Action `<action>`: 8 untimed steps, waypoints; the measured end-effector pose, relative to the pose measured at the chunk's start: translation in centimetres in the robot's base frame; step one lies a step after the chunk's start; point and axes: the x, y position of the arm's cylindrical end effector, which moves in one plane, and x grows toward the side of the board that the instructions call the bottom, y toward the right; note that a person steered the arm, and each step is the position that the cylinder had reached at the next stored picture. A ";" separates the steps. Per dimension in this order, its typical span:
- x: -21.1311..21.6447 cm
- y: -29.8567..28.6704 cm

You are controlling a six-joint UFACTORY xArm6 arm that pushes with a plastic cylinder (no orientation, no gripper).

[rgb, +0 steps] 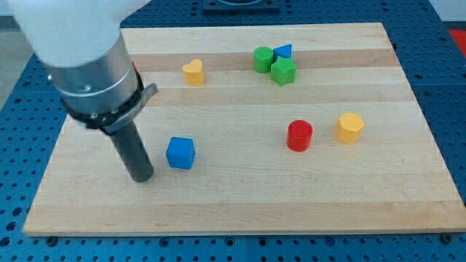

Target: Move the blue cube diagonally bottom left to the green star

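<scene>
The blue cube [180, 153] lies on the wooden board [240, 211] at the lower left of centre. The green star [283, 71] lies near the view's top, right of centre, far up and to the right of the cube. My tip [140, 176] rests on the board just left of the blue cube, a little lower, with a small gap between them.
A green cylinder [263, 59] and a blue triangle [283, 51] sit close against the green star's upper left and top. A yellow heart [193, 72] lies at top centre-left. A red cylinder [298, 135] and a yellow hexagon [349, 127] lie at the right of centre.
</scene>
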 end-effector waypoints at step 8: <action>-7.2 3.9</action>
